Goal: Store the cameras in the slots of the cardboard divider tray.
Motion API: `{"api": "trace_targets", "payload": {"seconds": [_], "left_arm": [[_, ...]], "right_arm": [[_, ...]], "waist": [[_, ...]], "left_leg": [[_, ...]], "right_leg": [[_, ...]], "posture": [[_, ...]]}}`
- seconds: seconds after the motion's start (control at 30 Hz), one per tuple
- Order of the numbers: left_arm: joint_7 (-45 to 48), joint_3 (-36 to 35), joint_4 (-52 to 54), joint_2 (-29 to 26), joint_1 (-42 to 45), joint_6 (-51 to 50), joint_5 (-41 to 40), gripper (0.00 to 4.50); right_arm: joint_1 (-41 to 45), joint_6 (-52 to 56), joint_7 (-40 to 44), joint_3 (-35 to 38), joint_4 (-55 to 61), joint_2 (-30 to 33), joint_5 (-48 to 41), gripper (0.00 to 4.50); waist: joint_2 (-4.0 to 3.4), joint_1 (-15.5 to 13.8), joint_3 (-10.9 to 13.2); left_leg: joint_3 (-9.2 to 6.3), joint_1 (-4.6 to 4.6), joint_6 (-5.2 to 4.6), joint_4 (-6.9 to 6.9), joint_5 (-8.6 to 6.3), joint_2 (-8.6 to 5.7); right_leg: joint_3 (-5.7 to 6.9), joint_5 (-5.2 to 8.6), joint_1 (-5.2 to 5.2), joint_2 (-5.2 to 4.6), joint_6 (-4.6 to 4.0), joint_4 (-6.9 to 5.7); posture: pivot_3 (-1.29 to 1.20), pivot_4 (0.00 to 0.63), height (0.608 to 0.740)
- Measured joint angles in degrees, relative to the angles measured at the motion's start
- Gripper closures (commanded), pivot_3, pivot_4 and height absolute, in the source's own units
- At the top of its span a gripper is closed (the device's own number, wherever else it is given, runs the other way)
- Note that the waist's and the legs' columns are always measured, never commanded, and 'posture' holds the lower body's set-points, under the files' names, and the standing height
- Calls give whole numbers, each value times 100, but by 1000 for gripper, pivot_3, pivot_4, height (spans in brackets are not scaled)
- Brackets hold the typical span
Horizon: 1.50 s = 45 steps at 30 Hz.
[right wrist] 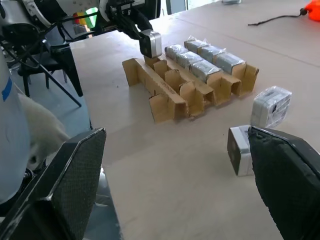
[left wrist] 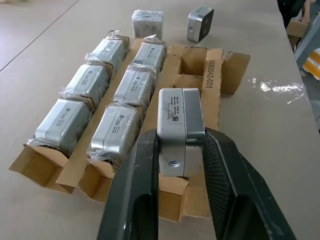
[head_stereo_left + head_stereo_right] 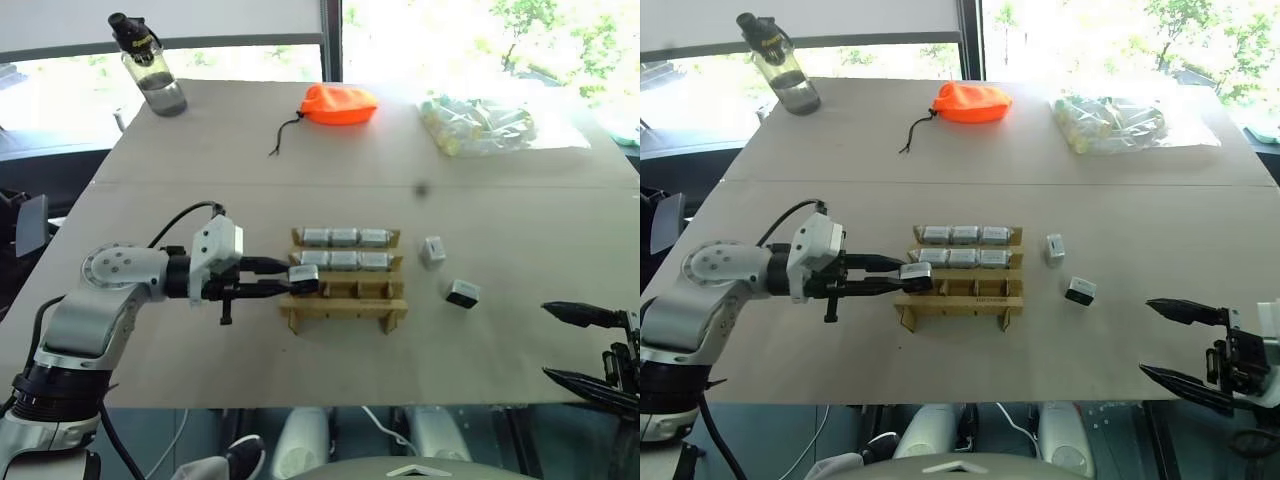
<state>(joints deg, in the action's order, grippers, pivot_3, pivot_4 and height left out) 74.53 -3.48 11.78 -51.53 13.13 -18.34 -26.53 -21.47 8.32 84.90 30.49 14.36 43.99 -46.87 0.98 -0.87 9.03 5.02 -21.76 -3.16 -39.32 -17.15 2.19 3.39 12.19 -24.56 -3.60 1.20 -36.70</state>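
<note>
Camera [image 3: 303, 278] sat pinched in the left gripper [image 3: 288, 279], poised over the left slot of the third row of the cardboard divider tray [image 3: 344, 310], likely for lowering in. Six wrapped cameras [image 3: 345, 248] filled the far two rows. Tray print read "M8054Z-001", roughly. Two loose cameras [image 3: 448, 272] waited beside. Right gripper [image 3: 575, 345] gaped empty.

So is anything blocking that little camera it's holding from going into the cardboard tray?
Nothing visible. The left gripper holds the camera at the tray's left end, over an empty third-row slot. Both far rows are full.
</note>
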Motion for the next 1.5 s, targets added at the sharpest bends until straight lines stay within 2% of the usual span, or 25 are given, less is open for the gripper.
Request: {"api": "trace_targets", "payload": {"seconds": [0.23, 0.57, 0.6, 0.67, 0.8, 0.83, 1.03, 1.13, 1.27, 1.5], "left_arm": [[79, 447, -396, 282, 232, 679, 465, 3839], [559, 802, -1158, 313, 651, 1445, 773, 3839], [598, 817, -1220, 313, 683, 1468, 773, 2838], [679, 825, -1340, 312, 724, 1498, 788, 2130], [694, 816, -1458, 338, 844, 1535, 753, 197], [683, 803, -1454, 345, 888, 1513, 709, 42], [620, 375, -975, 209, 992, 726, 120, 42], [634, -38, -404, -262, 952, 56, -387, 42], [693, -557, 86, -796, 514, -280, -628, 42], [693, -1058, 416, -947, -159, -367, -747, 42]], "right_arm": [[321, -102, 30, -33, -194, 39, 165, 10], [277, -92, -50, -34, -37, 45, 166, 10], [249, -91, -62, -34, 12, 40, 166, 0], [174, -92, -108, -33, 103, -1, 165, 0], [41, -85, -201, -33, 206, -47, 165, 0], [28, -68, -233, -33, 234, -47, 165, 0], [-79, 279, -523, -39, 330, 144, 309, 0], [87, 568, -907, -234, 375, 306, 537, 0], [824, 822, -1480, -899, 408, 207, 774, 0], [1722, 666, -1900, -1975, -527, 185, 1903, 0]], "waist": [[0, -9, -1], [-1, -8, -2], [-1, -7, -2], [0, -6, -2], [0, -4, -2], [0, -7, -2], [3, -2, -3], [7, 35, -2], [0, 64, -3], [4, -36, -2]], "left_leg": [[-1, -1, 13, 0, 7, -2], [-1, -1, 11, -1, 7, -1], [-1, 0, 11, -1, 7, -1], [-1, 0, 12, -1, 7, 0], [1, -1, 12, -3, 7, -1], [0, -3, 12, -5, 7, -1], [-2, -4, 20, -6, 12, 0], [1, 0, 23, -4, 13, 5], [4, 4, 25, -2, 15, 5], [2, -8, 25, -4, 15, -2]], "right_leg": [[1, -1, 0, 2, -1, 0], [3, -1, 0, 2, 0, -2], [2, -1, 0, 2, 0, -3], [2, -1, 0, 3, 0, -3], [0, -1, 0, 1, 0, -2], [0, -2, 1, 0, 1, -2], [1, -1, 0, 0, 1, -3], [-3, 0, -1, 3, 2, -3], [-6, 11, -2, 4, 18, -5], [2, 1, -5, -1, 0, 1]], "posture": [[0, 150, 740], [0, 150, 740], [0, 150, 740], [0, 150, 740], [0, 150, 740], [0, 150, 740], [0, 150, 740], [0, 150, 740], [0, 150, 740], [0, 150, 740]]}}
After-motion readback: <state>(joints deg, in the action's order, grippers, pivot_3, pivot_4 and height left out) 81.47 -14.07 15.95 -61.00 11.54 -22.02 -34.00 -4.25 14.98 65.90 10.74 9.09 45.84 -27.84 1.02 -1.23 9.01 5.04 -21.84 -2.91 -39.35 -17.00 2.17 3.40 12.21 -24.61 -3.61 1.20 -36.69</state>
